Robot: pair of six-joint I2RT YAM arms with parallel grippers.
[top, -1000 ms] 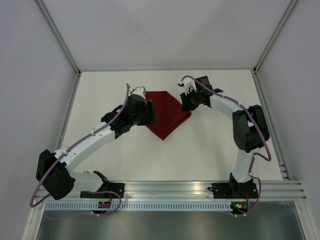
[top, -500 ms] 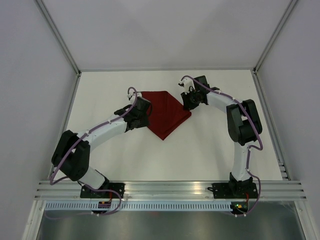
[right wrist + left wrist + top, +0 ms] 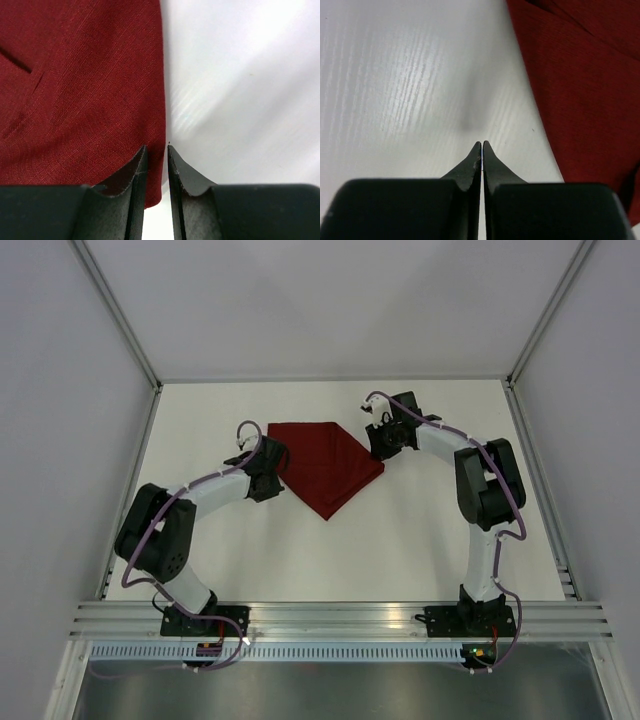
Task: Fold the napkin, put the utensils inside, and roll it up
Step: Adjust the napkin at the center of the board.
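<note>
Top external: plain maroon cloth napkin (image 3: 328, 468) looks folded; left gripper (image 3: 482, 145) pinched closed and empty, right gripper (image 3: 156, 147) jaws narrowly apart at its right edge; next probably left gripper to the napkin's left edge, to adjust it.

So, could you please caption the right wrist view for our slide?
Right pincer, slightly open, over the edge of the maroon napkin on white table.

Top external: fixed high behind near edge of tabletop (image 3: 400, 540), tilted down toward far edge; whole tabletop framed, distant.
Left wrist: very close, low, looking past own left pincer (image 3: 482, 144) over bare tabletop; napkin (image 3: 580, 90) side facing left edge fills frame right.
Right wrist: very close, looking past right pincer (image 3: 156, 148) at napkin side facing right edge.
Napkin common to all three; wrist views do not overlap.
</note>
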